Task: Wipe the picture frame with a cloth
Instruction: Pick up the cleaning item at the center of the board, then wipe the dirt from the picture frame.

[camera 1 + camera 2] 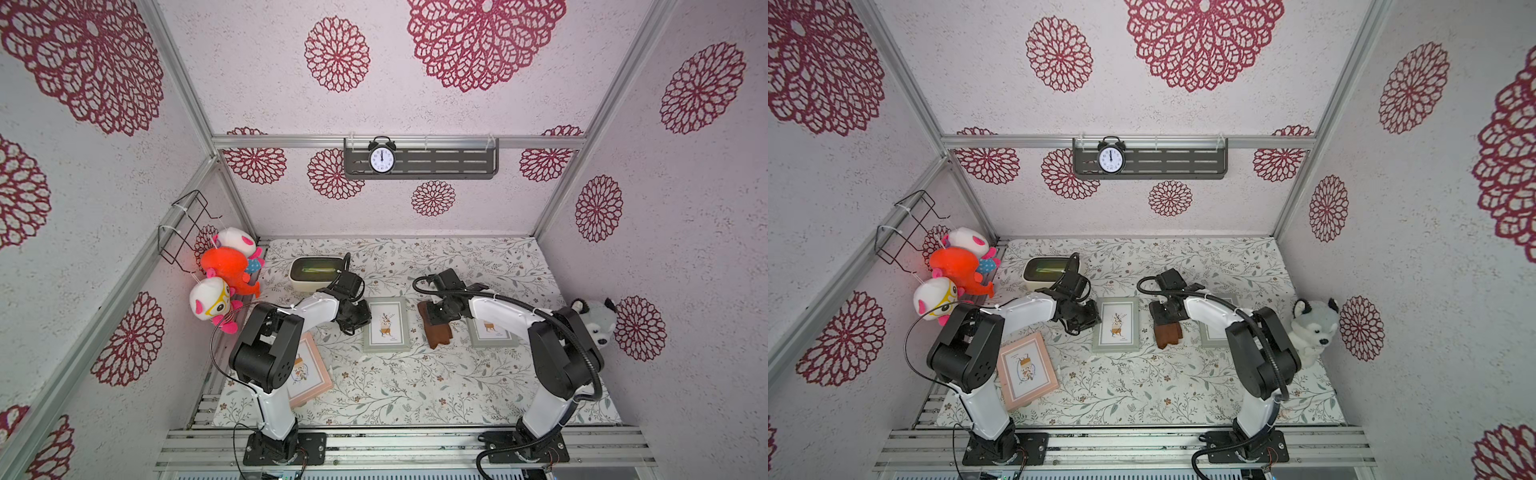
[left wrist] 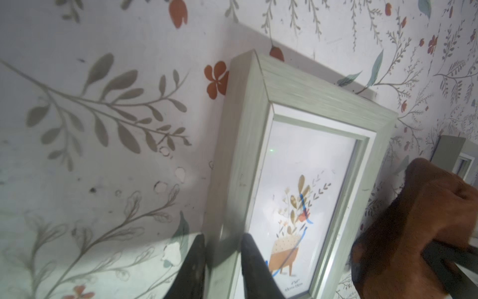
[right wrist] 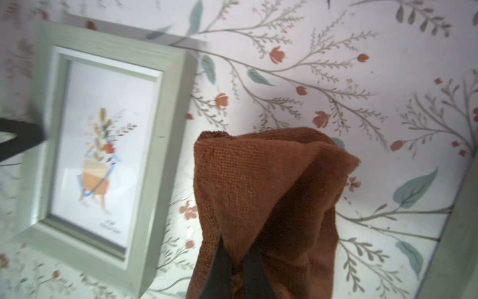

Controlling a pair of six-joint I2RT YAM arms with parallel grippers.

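- Right wrist view: the right gripper (image 3: 236, 271) has its two black fingers (image 3: 219, 266) squeezed together on a fold of the small, plain brown fabric cloth (image 3: 258, 194). The cloth tents up out of the pinch.
- In both top views, taking the far wall as 12 o'clock, the cloth (image 1: 440, 332) sits at 3 o'clock of the task's rectangular grey-green wooden picture frame (image 1: 384, 325). It is near the frame but apart from it, with a strip of the floral table cover (image 1: 415, 386) between them.
- The gripper holds the cloth's 12 o'clock end, and the rest trails toward 6 o'clock. Whether that end rests on the cover cannot be told.
- The picture frame lies flat, print up, near the middle of the table, with its long sides running from 12 to 6 o'clock.
- The left gripper (image 1: 353, 322) is at the frame's 9 o'clock side.
- In the left wrist view its fingers stand apart, one on each side of the frame's side rail. The outer one is over the table cover and the inner one over the glass. Blur hides whether they press the rail.
- A pink wooden picture frame (image 1: 1026, 370) lies flat at about 7 o'clock of the task's frame.
- A second grey-green frame (image 1: 492, 332), partly under the right arm, is at 3 o'clock of the cloth.
- A cream rectangular box (image 1: 316, 272) with a dark top is at about 10 o'clock of the frame.
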